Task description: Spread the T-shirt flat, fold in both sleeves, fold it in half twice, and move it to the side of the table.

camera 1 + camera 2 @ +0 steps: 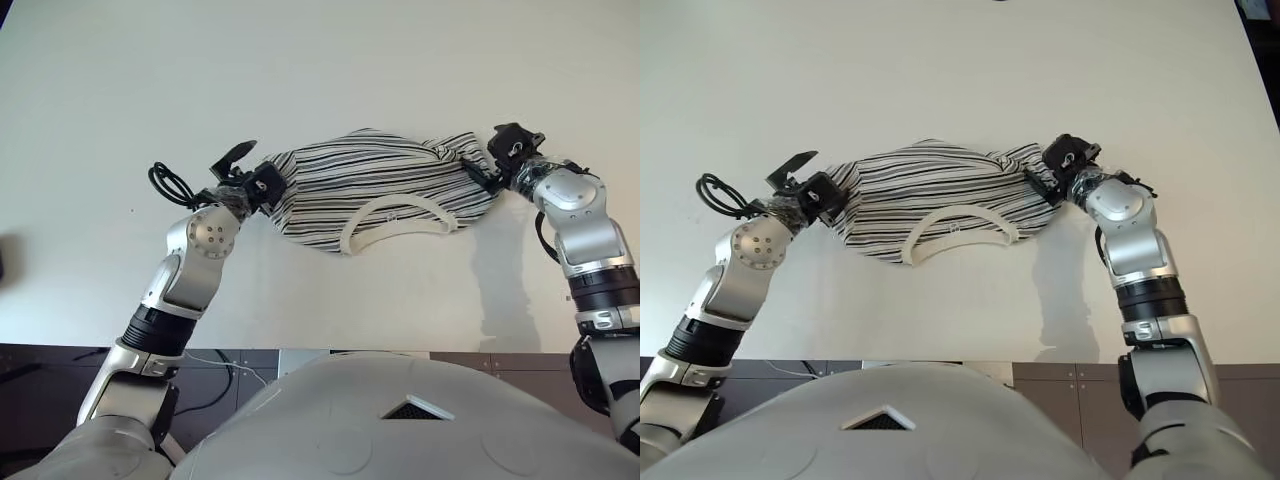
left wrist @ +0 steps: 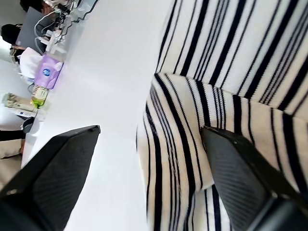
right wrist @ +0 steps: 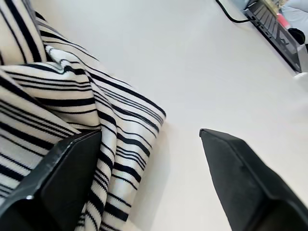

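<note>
A black-and-white striped T-shirt [image 1: 370, 185] lies mostly flat, with its sides folded in, on the white table [image 1: 320, 60], its white collar [image 1: 395, 222] turned toward the near side. My left gripper [image 1: 252, 170] is at the shirt's left end, open. In the left wrist view one finger [image 2: 236, 168] lies against the striped cloth [image 2: 231, 57] and the other [image 2: 57, 163] hangs over bare table. My right gripper [image 1: 497, 160] is at the shirt's right end, also open. One of its fingers [image 3: 67, 173] is over a fold of the shirt [image 3: 48, 96] and the other [image 3: 240, 173] over bare tabletop.
Wide bare tabletop lies beyond and on both sides of the shirt. The table's front edge [image 1: 300, 347] runs close below it. A purple packet [image 2: 48, 72] and bottles stand far off on the left. A dark keyboard-like device [image 3: 274, 24] and a cable sit far off on the right.
</note>
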Controlling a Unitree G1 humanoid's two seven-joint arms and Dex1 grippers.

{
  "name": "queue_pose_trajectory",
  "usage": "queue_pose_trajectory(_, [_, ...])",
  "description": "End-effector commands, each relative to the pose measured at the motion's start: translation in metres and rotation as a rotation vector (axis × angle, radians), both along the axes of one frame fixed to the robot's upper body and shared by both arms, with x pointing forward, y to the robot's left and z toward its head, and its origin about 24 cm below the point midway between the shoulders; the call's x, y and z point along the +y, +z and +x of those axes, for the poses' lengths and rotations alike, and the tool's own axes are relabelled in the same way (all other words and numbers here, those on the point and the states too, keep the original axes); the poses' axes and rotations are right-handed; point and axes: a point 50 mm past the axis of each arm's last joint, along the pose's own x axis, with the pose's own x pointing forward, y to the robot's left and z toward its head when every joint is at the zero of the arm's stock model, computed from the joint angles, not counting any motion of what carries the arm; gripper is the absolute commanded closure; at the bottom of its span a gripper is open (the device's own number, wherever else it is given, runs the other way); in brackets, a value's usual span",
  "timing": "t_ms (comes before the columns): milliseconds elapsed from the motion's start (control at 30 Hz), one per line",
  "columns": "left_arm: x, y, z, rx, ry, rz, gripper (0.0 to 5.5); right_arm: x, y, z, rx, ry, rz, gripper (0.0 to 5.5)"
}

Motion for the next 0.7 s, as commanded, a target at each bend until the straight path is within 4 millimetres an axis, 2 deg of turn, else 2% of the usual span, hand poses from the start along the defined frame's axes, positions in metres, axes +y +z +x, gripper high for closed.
queue_pose_trajectory(33, [0.024, -0.010, 0.023, -0.035, 0.103, 0.054, 1.60, 0.010, -0.009, 0.019, -0.027, -0.190, 0.047, 1.79])
queue_pose_trajectory(133, [0.012, 0.007, 0.035, -0.150, 0.080, -0.087, 1.60, 0.024, 0.005, 0.026, -0.090, -0.170, 0.131, 1.79])
queue_pose_trajectory(200, [0.006, 0.022, 0.038, -0.228, 0.104, -0.226, 1.60, 0.040, 0.030, 0.024, -0.181, -0.093, 0.258, 1.79])
queue_pose_trajectory(267, [0.009, 0.034, 0.041, -0.299, 0.127, -0.277, 1.60, 0.050, 0.060, 0.019, -0.297, -0.037, 0.354, 1.79])
queue_pose_trajectory(333, [0.027, 0.049, 0.043, -0.385, 0.163, -0.217, 1.60, 0.046, 0.083, 0.016, -0.391, -0.054, 0.391, 1.79])
queue_pose_trajectory(367, [0.032, 0.055, 0.042, -0.410, 0.171, -0.203, 1.60, 0.044, 0.084, 0.014, -0.398, -0.060, 0.371, 1.79])
queue_pose_trajectory(400, [0.027, 0.057, 0.037, -0.372, 0.133, -0.247, 1.60, 0.040, 0.075, 0.015, -0.377, -0.064, 0.276, 1.79])
queue_pose_trajectory(467, [0.003, 0.041, 0.017, -0.215, -0.042, -0.278, 1.60, 0.029, 0.049, 0.016, -0.308, -0.079, 0.124, 1.79])
queue_pose_trajectory(533, [-0.009, 0.026, -0.004, -0.096, -0.139, -0.284, 1.60, 0.033, 0.035, 0.004, -0.235, 0.062, 0.061, 1.79])
queue_pose_trajectory(600, [-0.002, 0.020, -0.021, -0.049, -0.181, -0.216, 1.60, 0.032, 0.034, -0.021, -0.213, 0.280, -0.038, 1.79])
queue_pose_trajectory(633, [0.006, 0.021, -0.026, -0.044, -0.184, -0.173, 1.60, 0.024, 0.036, -0.029, -0.208, 0.327, -0.084, 1.79])
queue_pose_trajectory(700, [0.021, 0.028, -0.035, -0.038, -0.193, -0.097, 1.60, -0.001, 0.041, -0.033, -0.233, 0.353, -0.271, 1.79])
